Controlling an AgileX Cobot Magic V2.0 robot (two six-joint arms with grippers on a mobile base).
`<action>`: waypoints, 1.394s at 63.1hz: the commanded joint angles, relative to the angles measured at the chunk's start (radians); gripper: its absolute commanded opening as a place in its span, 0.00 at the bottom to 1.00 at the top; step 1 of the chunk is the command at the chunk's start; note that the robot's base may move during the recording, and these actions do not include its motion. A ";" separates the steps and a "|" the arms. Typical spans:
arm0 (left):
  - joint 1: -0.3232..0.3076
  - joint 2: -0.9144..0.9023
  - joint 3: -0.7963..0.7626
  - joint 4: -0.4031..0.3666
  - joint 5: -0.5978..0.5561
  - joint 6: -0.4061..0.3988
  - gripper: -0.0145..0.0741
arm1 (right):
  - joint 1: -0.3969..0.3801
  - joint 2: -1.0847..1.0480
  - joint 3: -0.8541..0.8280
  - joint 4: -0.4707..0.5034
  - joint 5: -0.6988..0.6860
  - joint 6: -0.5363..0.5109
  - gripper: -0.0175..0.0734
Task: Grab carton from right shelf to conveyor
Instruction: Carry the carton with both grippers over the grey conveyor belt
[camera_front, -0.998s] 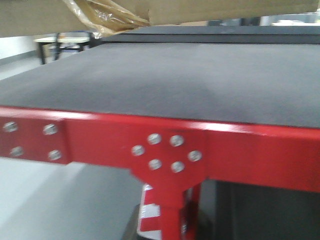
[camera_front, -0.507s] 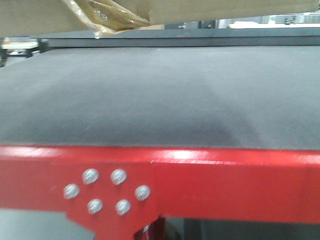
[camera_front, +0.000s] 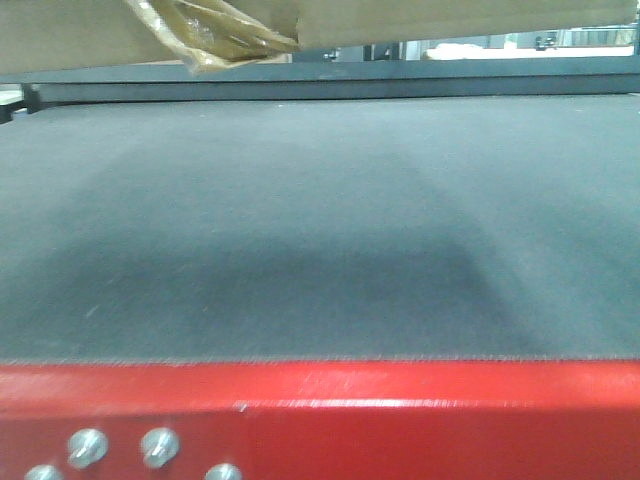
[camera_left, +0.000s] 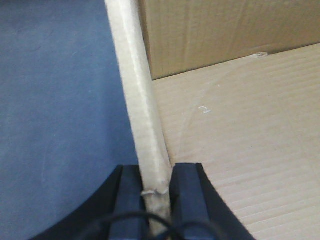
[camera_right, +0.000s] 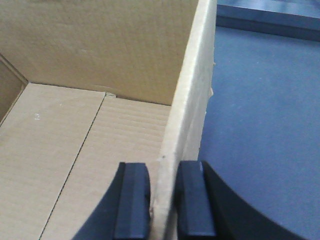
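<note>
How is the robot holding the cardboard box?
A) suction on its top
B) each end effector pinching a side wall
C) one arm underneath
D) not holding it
B: the left end effector and the right end effector each have both fingers clamped on an upright wall of the carton.

My left gripper (camera_left: 157, 200) sits at 6 o'clock in its wrist view. Its 2 black fingers (camera_left: 131, 197) are clamped on an upright wall of the carton (camera_left: 240, 150), 1 finger on each face, reaching toward 12 o'clock. A thin black cable (camera_left: 125, 219) crosses its base. My right gripper (camera_right: 164, 202) is also at 6 o'clock in its own view, with both fingers (camera_right: 195, 200) pinching the carton's other side wall the same way.
</note>
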 joint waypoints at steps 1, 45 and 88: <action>0.005 -0.010 -0.007 0.111 0.010 0.007 0.15 | -0.010 -0.017 -0.008 -0.042 -0.033 -0.007 0.12; 0.005 -0.010 -0.007 0.111 0.010 0.007 0.15 | -0.010 -0.017 -0.008 -0.042 -0.033 -0.007 0.12; 0.005 -0.010 -0.007 0.111 0.008 0.007 0.15 | -0.010 -0.017 -0.008 -0.042 -0.033 -0.007 0.12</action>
